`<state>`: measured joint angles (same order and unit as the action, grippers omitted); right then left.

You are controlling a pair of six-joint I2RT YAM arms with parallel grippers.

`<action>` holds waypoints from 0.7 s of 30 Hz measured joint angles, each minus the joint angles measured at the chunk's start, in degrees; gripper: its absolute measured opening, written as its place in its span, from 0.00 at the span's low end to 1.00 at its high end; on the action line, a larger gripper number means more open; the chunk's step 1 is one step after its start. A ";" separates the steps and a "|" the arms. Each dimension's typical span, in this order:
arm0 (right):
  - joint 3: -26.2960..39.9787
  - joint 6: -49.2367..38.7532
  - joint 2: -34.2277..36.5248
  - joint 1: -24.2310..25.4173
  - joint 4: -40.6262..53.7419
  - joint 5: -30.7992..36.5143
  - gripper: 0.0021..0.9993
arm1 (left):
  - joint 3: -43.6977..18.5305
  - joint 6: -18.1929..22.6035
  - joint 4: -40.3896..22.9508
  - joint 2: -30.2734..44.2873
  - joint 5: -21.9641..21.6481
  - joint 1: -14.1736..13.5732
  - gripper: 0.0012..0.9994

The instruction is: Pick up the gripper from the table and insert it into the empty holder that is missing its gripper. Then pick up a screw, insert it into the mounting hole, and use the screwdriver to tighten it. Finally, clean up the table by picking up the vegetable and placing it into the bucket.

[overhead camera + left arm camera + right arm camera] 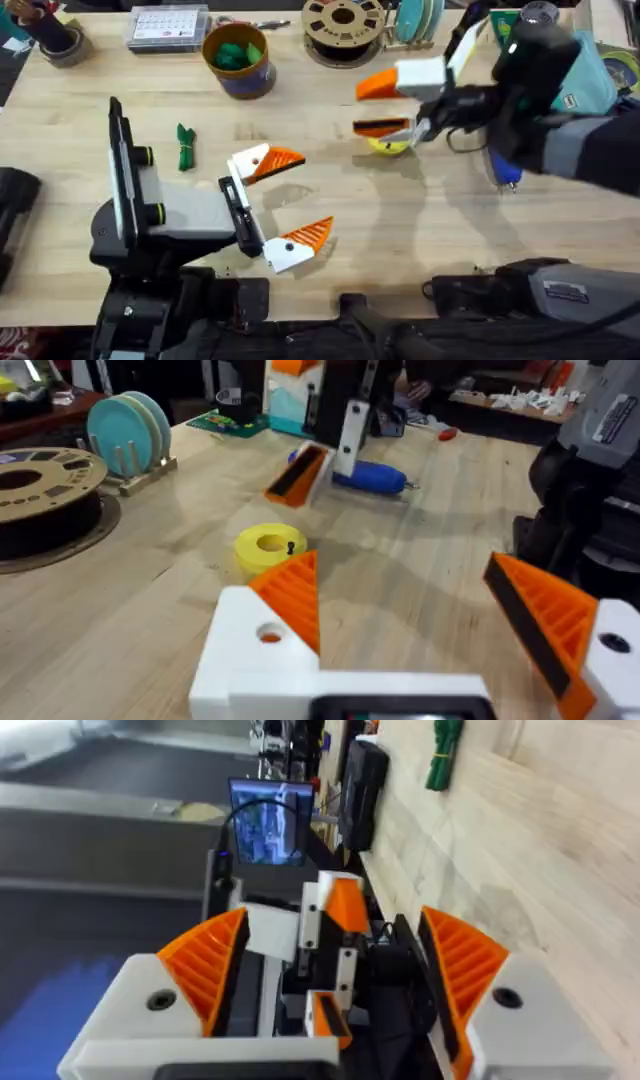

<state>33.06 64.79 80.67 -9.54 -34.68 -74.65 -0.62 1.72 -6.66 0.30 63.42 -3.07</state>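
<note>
Both claws stand released, fingers spread with nothing between them. On the overhead view the left gripper (278, 212) rests low over the table in front of its base, its two white-and-orange fingers splayed wide toward the middle of the wooden table (420, 230). The right gripper (388, 106) hangs raised over the far right part of the table, turned on its side, one orange pad above the other with a clear gap between them. Just beside its lower finger, on the tabletop, sits a small yellow round disc (388, 146), which the left wrist view shows with a small dark screw (290, 546) standing on its rim. The screwdriver (506, 172) lies on the table under the right arm, its blue body partly hidden; the left wrist view shows it lying flat beyond the yellow disc. The vegetable (185, 147), dark green and slender, lies on the table well left of the left gripper's fingers, near the upright black part of the left arm. The bucket (238, 58) stands at the far edge with green lumps inside, a brown filament spool (343, 28) to its right. I cannot make out a loose orange fingertip or an empty holder.
</note>
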 joint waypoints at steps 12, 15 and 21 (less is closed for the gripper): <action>17.77 -27.18 -1.18 -0.01 36.24 -3.12 1.00 | 0.00 0.00 0.00 0.02 0.02 0.00 0.99; 21.52 -35.95 -1.20 -0.20 50.45 0.50 1.00 | 0.00 0.00 0.00 0.00 0.02 0.00 0.99; 32.28 -56.26 -1.20 -2.31 79.32 16.38 1.00 | 0.00 0.00 0.00 0.00 0.02 0.00 0.99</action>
<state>65.34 8.53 79.46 -11.85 44.64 -58.27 -0.62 1.72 -6.66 0.30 63.44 -3.07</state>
